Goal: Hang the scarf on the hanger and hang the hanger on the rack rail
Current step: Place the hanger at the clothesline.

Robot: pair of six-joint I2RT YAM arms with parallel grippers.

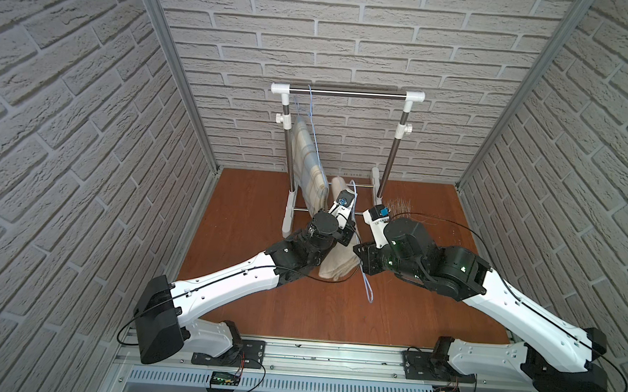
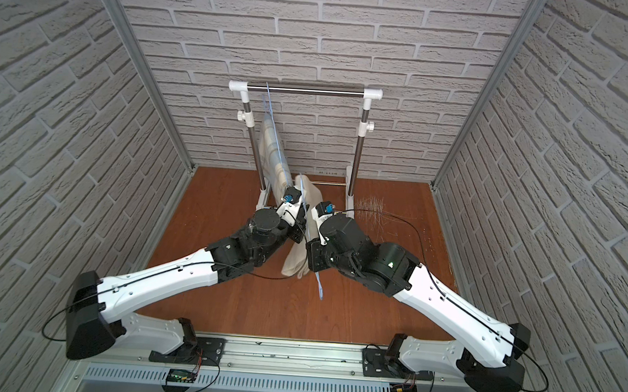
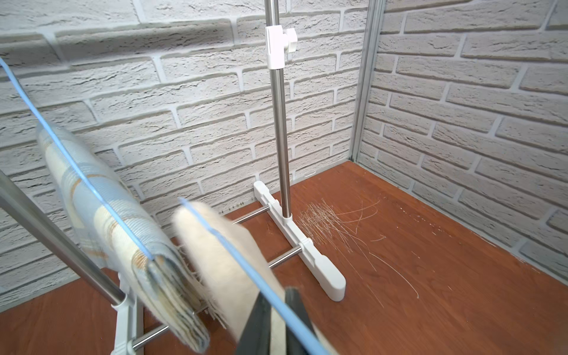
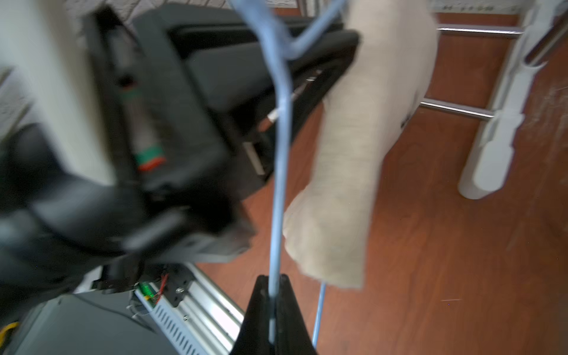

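A cream scarf [image 1: 338,265] [image 2: 295,263] hangs lifted above the floor in front of the rack, between my two arms. A thin blue wire hanger [image 1: 367,288] [image 4: 281,153] runs along it, its lower end sticking out below the cloth. My left gripper [image 3: 276,295] is shut on the scarf [image 3: 215,239], with cream cloth between its jaws and the blue wire [image 3: 233,249] crossing in front. My right gripper [image 4: 273,278] is shut on the hanger wire, and the scarf [image 4: 353,153] hangs just beside it. In both top views the fingers are hidden under the wrists.
The clothes rack [image 1: 348,92] [image 3: 281,138] stands against the back wall. A plaid scarf [image 1: 309,159] [image 3: 116,215] hangs from its bar on another blue hanger, close to the left gripper. Brick walls close in three sides. Scratches mark the wooden floor [image 1: 397,205] by the rack's right foot.
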